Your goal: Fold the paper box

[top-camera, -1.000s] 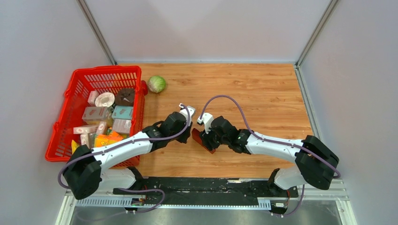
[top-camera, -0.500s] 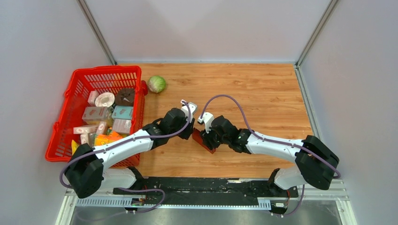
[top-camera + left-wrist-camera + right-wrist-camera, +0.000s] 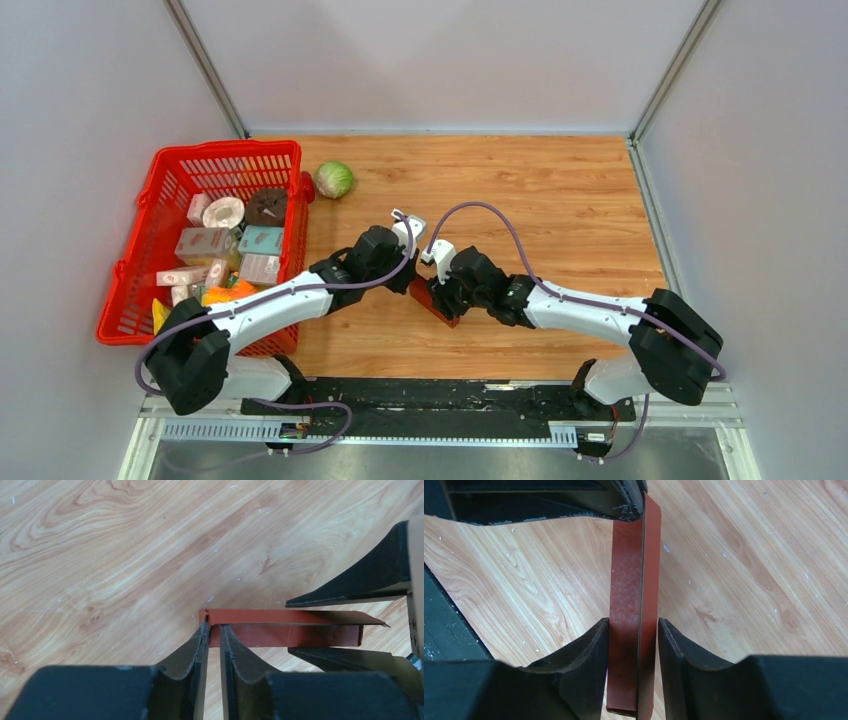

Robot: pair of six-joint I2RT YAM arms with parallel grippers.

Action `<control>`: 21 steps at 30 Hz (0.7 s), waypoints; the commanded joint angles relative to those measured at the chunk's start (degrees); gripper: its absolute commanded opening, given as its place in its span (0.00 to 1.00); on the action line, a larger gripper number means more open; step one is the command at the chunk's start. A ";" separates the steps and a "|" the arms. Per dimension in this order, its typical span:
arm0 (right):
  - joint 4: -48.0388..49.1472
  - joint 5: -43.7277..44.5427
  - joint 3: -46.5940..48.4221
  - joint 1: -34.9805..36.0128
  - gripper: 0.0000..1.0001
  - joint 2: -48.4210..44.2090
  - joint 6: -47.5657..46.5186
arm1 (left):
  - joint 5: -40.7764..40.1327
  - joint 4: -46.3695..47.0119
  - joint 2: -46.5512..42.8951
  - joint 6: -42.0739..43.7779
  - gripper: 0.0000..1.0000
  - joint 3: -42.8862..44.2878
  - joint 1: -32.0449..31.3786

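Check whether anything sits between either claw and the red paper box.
Nothing visible does. The left claw pinches one end of the paper box, and the right claw is part open around its folded panels at the other end.

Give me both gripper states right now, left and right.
Left gripper: closed, pinching a corner of the dark red thin cardboard paper box.
Right gripper: part open around the same box, its folded panel between the fingers.
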 commanded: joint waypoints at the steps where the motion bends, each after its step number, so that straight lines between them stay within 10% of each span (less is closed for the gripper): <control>1: 1.57 -0.57 0.37 -0.34 0.43 -1.57 -0.04 | 0.82 2.85 1.84 1.13 0.20 2.85 0.36; 13: -1.32 2.22 0.89 -0.42 0.53 -3.41 2.59 | -3.56 0.39 2.73 -0.10 0.03 2.76 -0.34; 21: -27.57 6.38 8.89 -4.19 0.72 -10.08 20.94 | -9.98 -4.00 4.57 -5.54 0.00 4.52 -3.32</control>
